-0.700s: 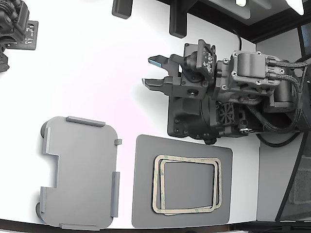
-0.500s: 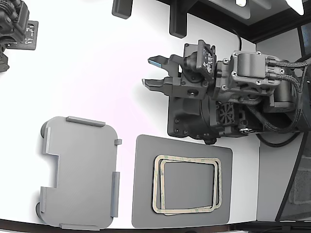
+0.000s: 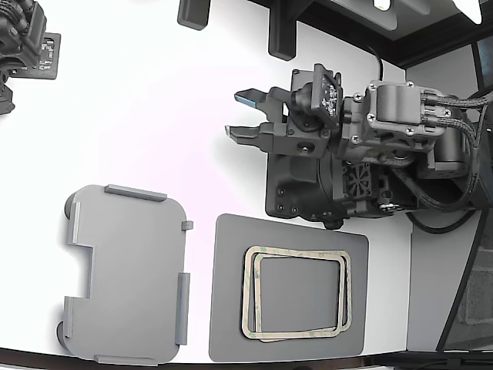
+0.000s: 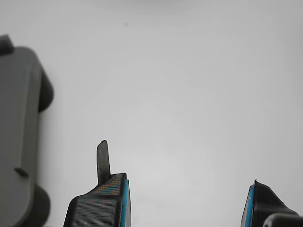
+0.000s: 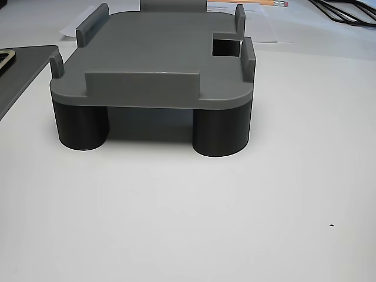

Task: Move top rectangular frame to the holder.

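Note:
In the exterior view, the top rectangular frame (image 3: 247, 297), thin, tan-greenish and mottled, lies flat on a darker grey mat (image 3: 231, 324) at the lower middle. A smaller similar frame (image 3: 262, 337) sits beneath it, slightly offset. The light grey holder (image 3: 127, 270), with raised edge tabs and a stepped notch, stands to the mat's left with nothing on it. My gripper (image 3: 240, 114) hovers above the bare table, up from the mat, open and holding nothing. The wrist view shows my gripper (image 4: 184, 194) open over white table, with the holder (image 4: 19, 142) at the picture's edge.
A second dark arm (image 3: 23, 42) sits at the exterior view's top left. Dark brackets (image 3: 281, 31) stand along the far table edge. The other view shows the holder (image 5: 158, 64) on round feet, with the mat (image 5: 17, 79) and a frame corner (image 5: 6, 57) beside it.

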You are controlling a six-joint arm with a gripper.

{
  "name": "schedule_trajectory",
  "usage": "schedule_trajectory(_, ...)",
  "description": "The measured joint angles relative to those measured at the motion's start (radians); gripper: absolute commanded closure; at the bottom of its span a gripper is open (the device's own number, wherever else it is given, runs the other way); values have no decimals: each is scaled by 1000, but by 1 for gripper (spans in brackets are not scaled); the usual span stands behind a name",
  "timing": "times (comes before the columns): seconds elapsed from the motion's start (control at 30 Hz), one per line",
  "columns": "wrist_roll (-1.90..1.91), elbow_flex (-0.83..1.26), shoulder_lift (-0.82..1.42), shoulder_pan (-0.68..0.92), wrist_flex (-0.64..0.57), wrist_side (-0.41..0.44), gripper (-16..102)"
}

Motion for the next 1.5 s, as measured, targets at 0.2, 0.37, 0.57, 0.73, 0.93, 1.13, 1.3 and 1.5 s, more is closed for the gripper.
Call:
schedule_trajectory(0.2,-5,-55,-37,0,-6,3,-14)
schedule_trajectory(0.37,-14,-178,-158,3,-38,3,-14)
schedule_trajectory(0.57,104,-396,-347,181,81,95,-14)
schedule_trajectory(0.73,242,-537,-480,379,207,115,-14)
schedule_trajectory(0.93,460,-657,-630,615,407,58,-14)
schedule_trajectory(1.13,690,-704,-739,842,578,32,-14)
schedule_trajectory(1.3,865,-701,-802,994,632,2,-14)
schedule_trajectory(1.5,1035,-635,-805,1100,592,-51,-14)
